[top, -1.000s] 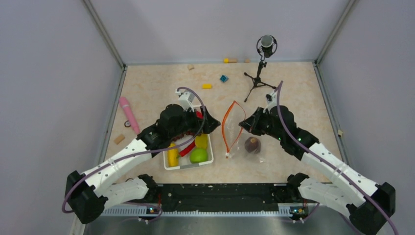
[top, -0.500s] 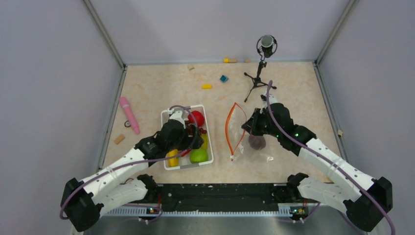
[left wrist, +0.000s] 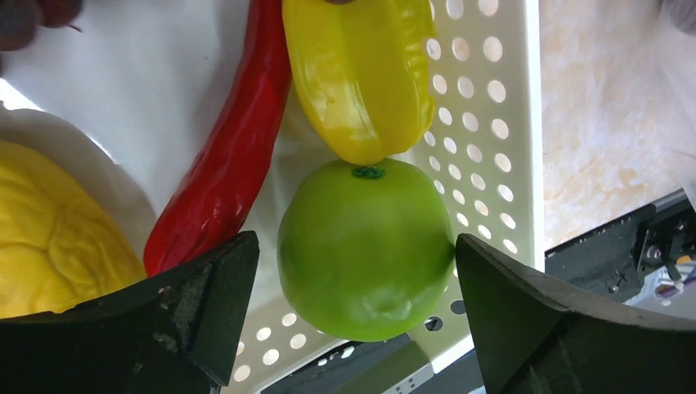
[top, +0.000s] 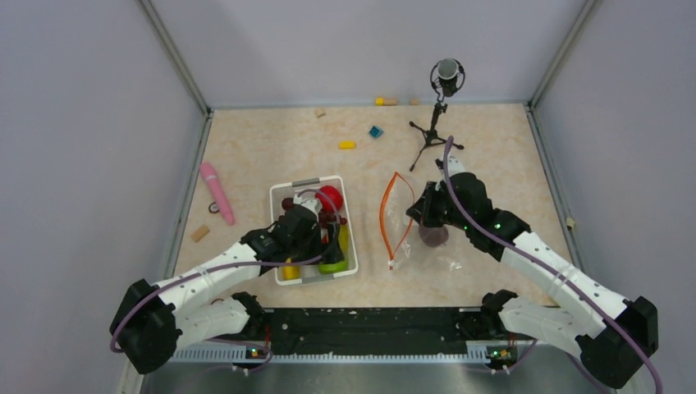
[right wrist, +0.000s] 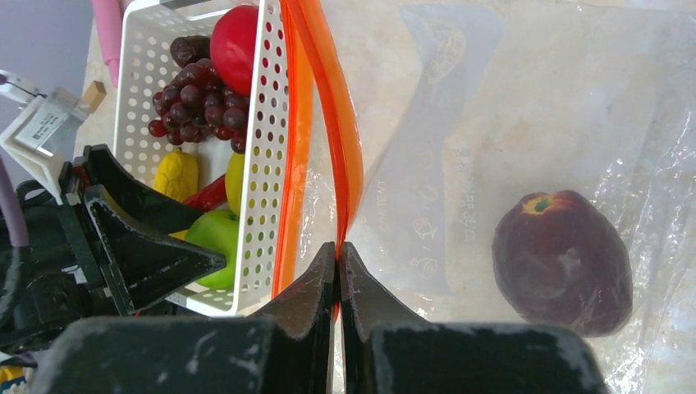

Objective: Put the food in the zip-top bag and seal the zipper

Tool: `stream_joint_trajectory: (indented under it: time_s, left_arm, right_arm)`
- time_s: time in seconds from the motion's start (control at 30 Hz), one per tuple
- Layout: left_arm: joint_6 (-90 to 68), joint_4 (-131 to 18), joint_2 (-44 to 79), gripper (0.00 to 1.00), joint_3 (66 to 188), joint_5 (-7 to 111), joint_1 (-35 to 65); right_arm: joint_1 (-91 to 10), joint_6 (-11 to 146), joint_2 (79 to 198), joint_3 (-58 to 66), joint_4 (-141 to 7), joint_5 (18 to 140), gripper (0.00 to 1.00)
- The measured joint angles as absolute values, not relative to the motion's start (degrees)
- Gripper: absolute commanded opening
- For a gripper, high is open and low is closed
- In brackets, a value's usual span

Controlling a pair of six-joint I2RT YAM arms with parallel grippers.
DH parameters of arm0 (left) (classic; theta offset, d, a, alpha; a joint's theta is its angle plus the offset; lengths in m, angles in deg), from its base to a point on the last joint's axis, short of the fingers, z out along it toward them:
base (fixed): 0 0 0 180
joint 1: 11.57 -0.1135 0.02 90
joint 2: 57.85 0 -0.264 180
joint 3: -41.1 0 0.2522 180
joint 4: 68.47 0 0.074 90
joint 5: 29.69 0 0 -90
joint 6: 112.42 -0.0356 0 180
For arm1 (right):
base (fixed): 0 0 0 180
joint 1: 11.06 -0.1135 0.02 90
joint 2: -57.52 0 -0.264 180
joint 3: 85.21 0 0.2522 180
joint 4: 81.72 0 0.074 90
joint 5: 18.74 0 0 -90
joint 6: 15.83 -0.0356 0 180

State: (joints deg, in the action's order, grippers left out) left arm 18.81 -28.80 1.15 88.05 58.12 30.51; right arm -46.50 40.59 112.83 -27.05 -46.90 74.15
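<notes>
The clear zip-top bag (top: 427, 250) lies right of the white basket (top: 279, 197), with the maroon fruit (top: 432, 236) inside it. My right gripper (top: 414, 215) is shut on one side of the orange-red zipper (top: 383, 215) and holds the mouth open; the right wrist view shows the pinch (right wrist: 338, 246), the zipper (right wrist: 332, 123) and the maroon fruit (right wrist: 562, 263). My left gripper (left wrist: 353, 246) is open with its jaws either side of the green fruit (left wrist: 365, 246) in the basket's near right corner, not squeezing it. The red chili (left wrist: 230, 164), yellow pieces (left wrist: 361, 74), red apple (top: 330, 197) and grapes (right wrist: 193, 103) are in the basket.
A pink stick (top: 217, 191) lies left of the basket. A microphone tripod (top: 435, 123) stands behind the bag. Small yellow (top: 347, 145) and blue (top: 375, 131) blocks lie at the back, a wooden block (top: 199, 233) near the left wall. Walls enclose three sides.
My left gripper has drawn back from the basket's far end to its near right corner and come down around the green fruit. My right gripper shifted slightly, still holding the zipper.
</notes>
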Motion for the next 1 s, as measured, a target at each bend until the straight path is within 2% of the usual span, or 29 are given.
stream_joint_trajectory:
  time_s: [0.13,0.23,0.5,0.6,0.73,1.0]
  left_arm:
    - [18.7,-29.2,3.4,0.93,88.1,55.9,30.5]
    - [18.3,-29.2,4.7,0.84,88.1,54.6,30.5]
    - [17.3,-28.9,5.7,0.38,88.6,53.3,30.5]
    - [17.2,-28.3,5.1,0.29,88.6,53.5,30.5]
    - [17.3,-25.7,2.7,0.24,89.4,55.1,30.5]
    - [18.1,-23.1,-7.1,0.22,92.5,63.3,30.5]
  right_arm:
    - [-46.5,40.8,112.8,-27.1,-46.9,74.1,0.0]
    - [-46.5,41.1,112.8,-27.1,-46.9,74.1,0.0]
    - [-46.5,41.2,113.2,-27.1,-46.9,74.1,0.0]
    - [-46.5,41.2,113.2,-27.1,-46.9,74.1,0.0]
    - [-46.5,41.5,113.2,-27.1,-46.9,74.1,0.0]
    - [-46.5,42.2,113.1,-27.2,-47.0,74.6,0.0]
